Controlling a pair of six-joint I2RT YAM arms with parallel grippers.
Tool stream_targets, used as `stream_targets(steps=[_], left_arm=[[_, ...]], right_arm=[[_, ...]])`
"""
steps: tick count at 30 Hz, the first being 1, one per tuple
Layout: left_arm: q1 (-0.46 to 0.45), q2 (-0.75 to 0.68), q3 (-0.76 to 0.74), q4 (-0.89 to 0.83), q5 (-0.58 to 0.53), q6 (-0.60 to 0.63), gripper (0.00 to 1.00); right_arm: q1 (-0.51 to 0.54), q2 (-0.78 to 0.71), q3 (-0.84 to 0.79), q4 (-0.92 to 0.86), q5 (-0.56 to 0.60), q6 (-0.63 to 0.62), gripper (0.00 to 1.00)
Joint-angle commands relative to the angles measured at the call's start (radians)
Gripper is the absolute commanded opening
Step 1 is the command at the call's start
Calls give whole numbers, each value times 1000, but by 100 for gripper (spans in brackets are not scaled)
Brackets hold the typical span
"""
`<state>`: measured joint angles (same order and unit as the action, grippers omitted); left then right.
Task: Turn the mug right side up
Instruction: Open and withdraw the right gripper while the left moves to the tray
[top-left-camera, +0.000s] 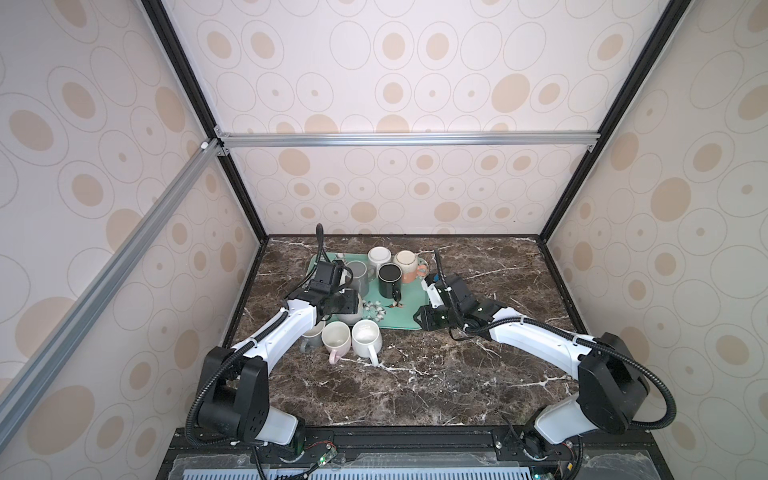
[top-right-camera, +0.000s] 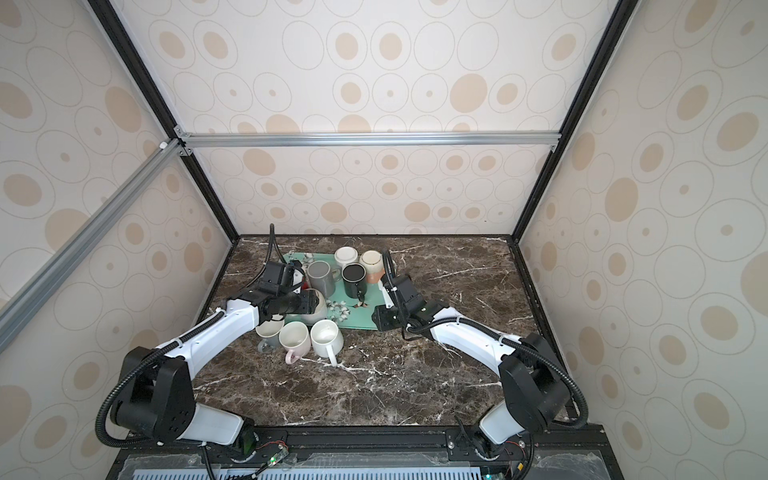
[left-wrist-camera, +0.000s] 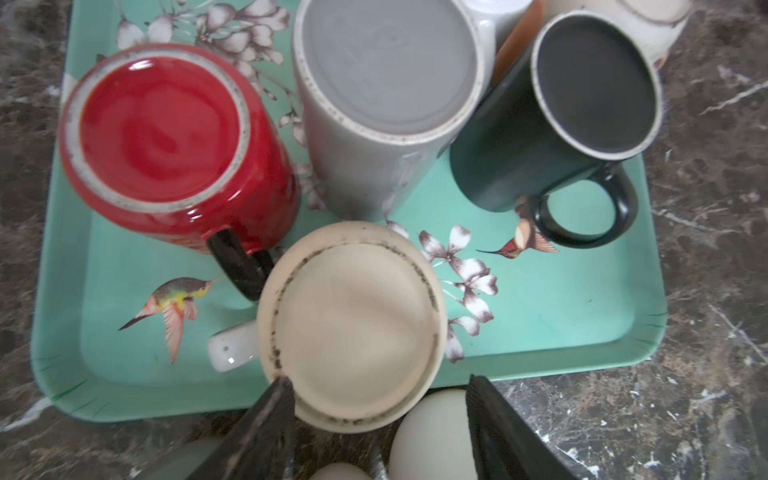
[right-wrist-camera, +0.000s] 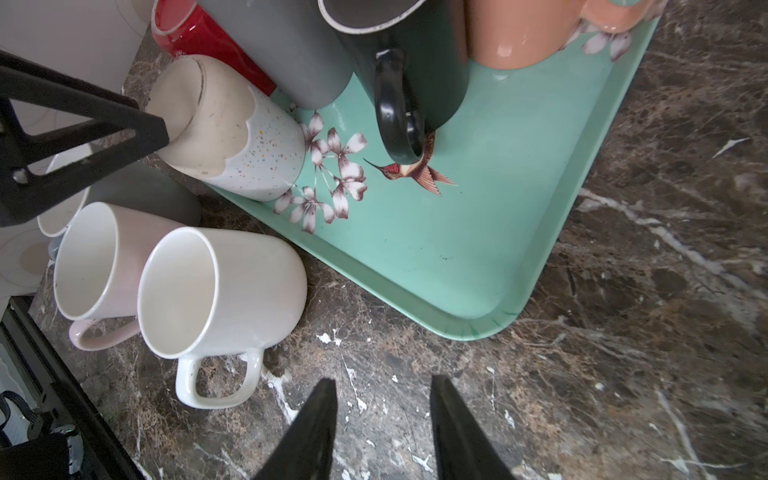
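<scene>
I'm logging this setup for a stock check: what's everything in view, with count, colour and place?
Tray: 1, teal with flowers and birds, far part of table.
Speckled mug: 1, cream, upside down at tray's near edge.
Other upside-down mugs: 5, red, grey, dark, white, peach, on tray.
Upright mugs: 3, grey, pink, white, on table beside tray's near edge.
Table: 1, dark marble.
Left claw: 1, black, open, straddling speckled mug's base.
Right claw: 1, black, open, empty, over table near tray's corner.
</scene>
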<state>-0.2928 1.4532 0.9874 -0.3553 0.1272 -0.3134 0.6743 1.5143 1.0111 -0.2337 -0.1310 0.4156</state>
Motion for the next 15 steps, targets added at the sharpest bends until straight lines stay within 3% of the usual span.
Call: stream_targets(steps=[1, 10, 15], left_arm=[[4, 5, -6, 74, 55, -8, 66], [-20, 53, 8, 127, 134, -44, 63], [-55, 49, 34, 102, 81, -53, 62]], right_arm=[[-8, -22, -9, 14, -6, 5, 41], [-14, -18, -15, 19, -13, 6, 41], [-15, -28, -28, 20, -10, 8, 41]])
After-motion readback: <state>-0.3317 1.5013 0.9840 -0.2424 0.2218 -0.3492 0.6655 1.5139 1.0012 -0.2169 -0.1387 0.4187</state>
